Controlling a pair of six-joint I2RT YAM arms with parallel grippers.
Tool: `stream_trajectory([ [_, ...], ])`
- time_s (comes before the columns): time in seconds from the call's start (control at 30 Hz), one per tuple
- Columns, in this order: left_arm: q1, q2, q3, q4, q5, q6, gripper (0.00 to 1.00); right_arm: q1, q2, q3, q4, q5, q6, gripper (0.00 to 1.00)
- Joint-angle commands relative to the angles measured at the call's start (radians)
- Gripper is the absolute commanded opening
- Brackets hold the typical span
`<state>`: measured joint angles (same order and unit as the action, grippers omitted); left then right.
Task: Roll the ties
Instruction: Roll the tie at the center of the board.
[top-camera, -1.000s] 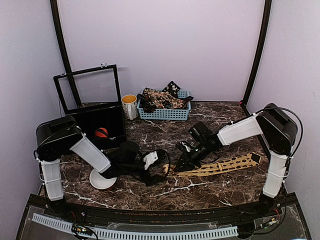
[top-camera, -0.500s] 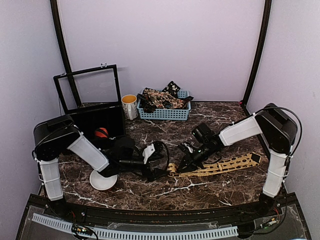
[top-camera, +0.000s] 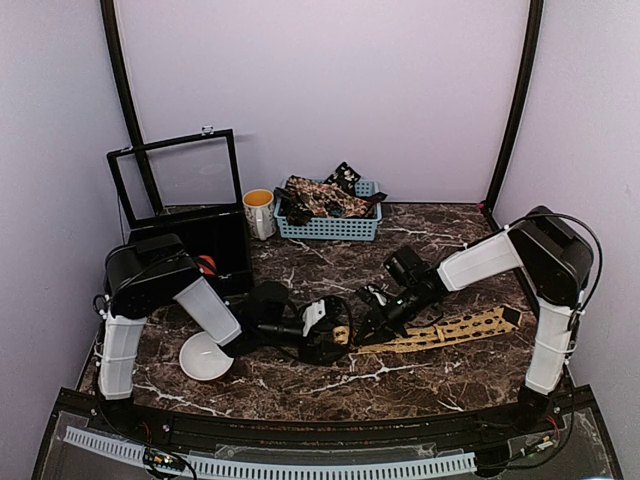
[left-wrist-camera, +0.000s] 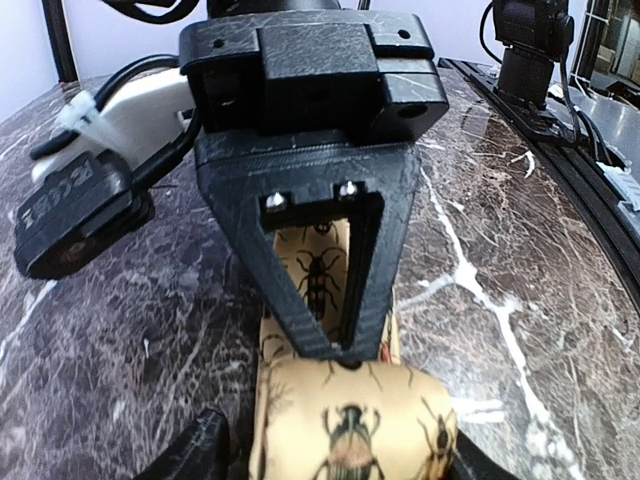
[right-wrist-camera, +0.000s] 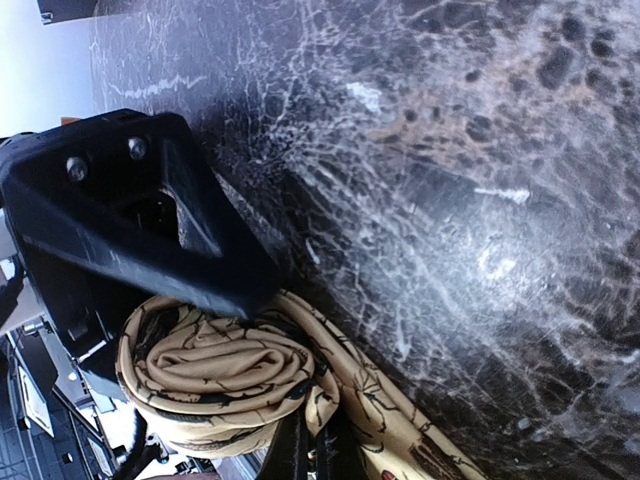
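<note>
A mustard-tan tie (top-camera: 450, 328) with dark insect prints lies flat across the right of the table, its left end rolled into a coil (left-wrist-camera: 350, 420). My left gripper (top-camera: 338, 335) is closing on that coil, its fingers (left-wrist-camera: 200, 450) on either side of it. My right gripper (top-camera: 368, 327) is shut on the tie's strip right beside the coil (right-wrist-camera: 215, 375), and it fills the upper left wrist view (left-wrist-camera: 320, 200). In the right wrist view my own jaws (right-wrist-camera: 318, 450) pinch the fabric, and a left finger (right-wrist-camera: 150, 230) rests on the coil.
A white bowl (top-camera: 205, 357) sits at the front left by my left arm. A pale blue basket (top-camera: 330, 228) at the back holds dark patterned ties (top-camera: 325, 195). A cup (top-camera: 259, 212) and an open black box (top-camera: 195, 245) stand at the back left.
My left arm has swung right and its gripper has moved right, up against the right gripper at the tie's rolled end. The right arm has barely moved.
</note>
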<state>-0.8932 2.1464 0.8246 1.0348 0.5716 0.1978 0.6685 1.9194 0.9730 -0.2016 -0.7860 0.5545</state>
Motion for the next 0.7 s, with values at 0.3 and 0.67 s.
stream_trajectory([
  [0.3,-0.032,-0.021,0.013,-0.211,-0.067,0.094,0.28,-0.012,-0.046,0.022,-0.133,0.141,-0.021,0.20],
  [0.67,-0.061,-0.033,0.055,-0.395,-0.108,0.111,0.26,0.035,-0.164,0.028,-0.037,0.027,0.100,0.38],
])
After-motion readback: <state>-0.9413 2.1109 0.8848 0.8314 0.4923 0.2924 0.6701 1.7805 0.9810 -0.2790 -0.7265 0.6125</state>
